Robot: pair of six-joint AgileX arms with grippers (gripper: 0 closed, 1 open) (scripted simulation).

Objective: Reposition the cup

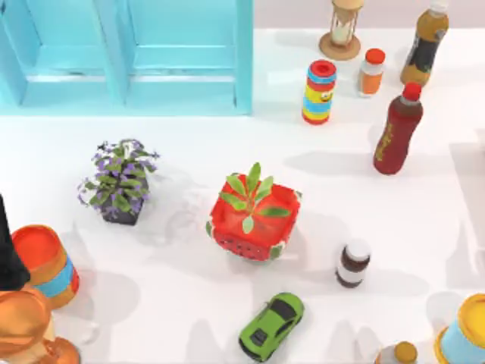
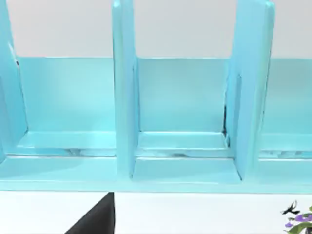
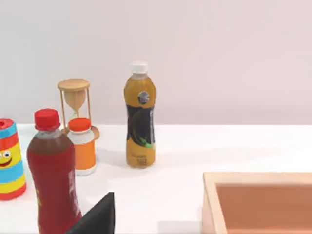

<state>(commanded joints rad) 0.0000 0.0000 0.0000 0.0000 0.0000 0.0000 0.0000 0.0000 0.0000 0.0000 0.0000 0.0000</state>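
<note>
Cup (image 1: pixel 47 263) upright at table's left edge; left arm (image 1: pixel 9 254) beside it.

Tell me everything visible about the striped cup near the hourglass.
The striped cup stands at the back right of the table, to the right of the blue shelf unit. It is a tall cylinder banded in red, blue and yellow, glossy like plastic, with a cartoon face on its side and a red ring around a blue centre on top. It is apart from the small orange bottle and hourglass; nothing touches it but the table.
</note>
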